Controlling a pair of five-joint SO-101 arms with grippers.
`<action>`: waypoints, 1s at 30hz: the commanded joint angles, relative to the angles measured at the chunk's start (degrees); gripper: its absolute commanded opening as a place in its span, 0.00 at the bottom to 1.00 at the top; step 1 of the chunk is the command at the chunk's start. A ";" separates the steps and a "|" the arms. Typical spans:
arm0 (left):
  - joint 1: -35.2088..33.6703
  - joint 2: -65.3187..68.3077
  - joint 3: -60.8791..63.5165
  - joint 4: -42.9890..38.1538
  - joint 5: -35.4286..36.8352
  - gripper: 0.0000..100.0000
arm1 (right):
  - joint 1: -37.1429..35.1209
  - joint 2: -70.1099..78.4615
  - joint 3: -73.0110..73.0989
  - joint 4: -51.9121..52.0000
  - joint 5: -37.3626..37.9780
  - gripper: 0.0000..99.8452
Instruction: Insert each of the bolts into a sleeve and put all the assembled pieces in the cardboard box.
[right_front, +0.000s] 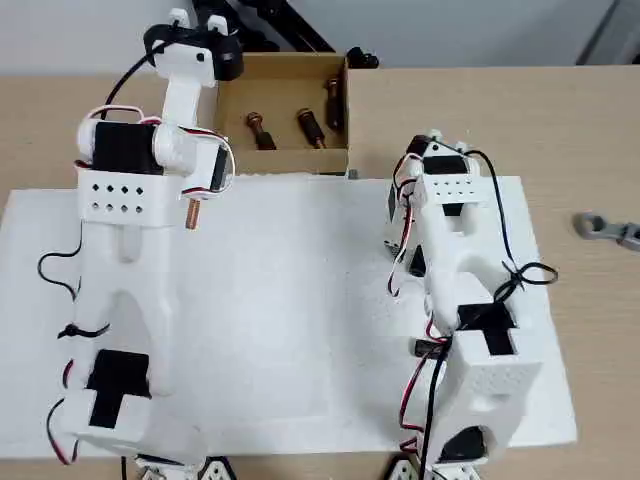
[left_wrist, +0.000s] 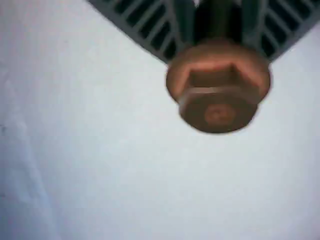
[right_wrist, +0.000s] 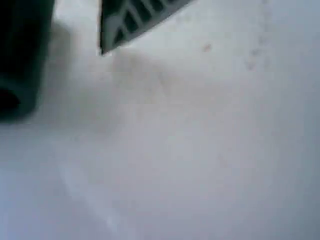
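Where the left pincer (left_wrist: 218, 27) grips, the bolt (left_wrist: 217, 95) (head outward) protrudes.

A fixed camera looks down over my arms and the white foam board (right_front: 300, 330). Both wrist cameras face that board from very near; the left also shares the bolt (left_wrist: 217, 95).

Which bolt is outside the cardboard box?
The bolt held by the left gripper, over the white foam beside the box. The other three bolts lie inside the box.
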 joint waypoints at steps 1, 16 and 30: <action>0.26 -3.60 -0.22 0.97 -0.26 0.01 | -0.13 1.19 -2.37 -2.77 0.44 0.21; 0.26 -3.43 -0.22 0.97 -0.26 0.01 | -0.31 5.23 -2.20 -1.63 0.44 0.21; 0.26 -3.52 -0.22 0.97 -0.26 0.01 | -0.57 5.41 -2.20 2.95 0.26 0.00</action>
